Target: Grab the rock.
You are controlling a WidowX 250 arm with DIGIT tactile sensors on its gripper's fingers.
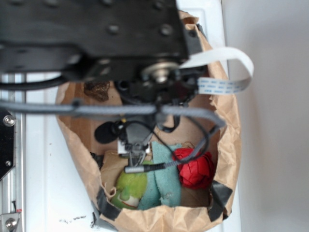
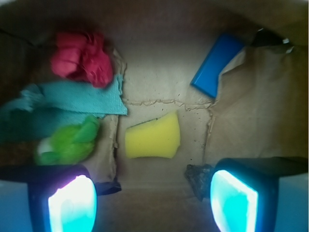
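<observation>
A brown paper bag [image 1: 231, 145] lying open on the white counter [image 1: 48, 183] holds everything, and the robot's black arm [image 1: 91, 34] fills the top of the exterior view, reaching down into it. Inside lie a teal cloth [image 2: 72, 99], a blue block [image 2: 217, 65] near the far wall, a wrinkly red ball of cloth [image 2: 82, 58], a green plush toy [image 2: 72, 142], a yellow sponge wedge [image 2: 153, 137] near the middle of the bag floor, and last the rock [image 2: 199, 179], a small dark lumpy stone. In the wrist view the tool [image 2: 152, 203] stands open, its two glowing pads [image 2: 72, 205] well apart with bare bag floor between them. The rock sits just beside the inner edge of the pad at the right of that view, partly tucked behind it, so it lies off centre, not midway between the pads. Its long axis cannot be made out, as it is dark and half hidden. By my judgement, the tool must shift toward that pad's side before descending, or the pad will land on the stone.
</observation>
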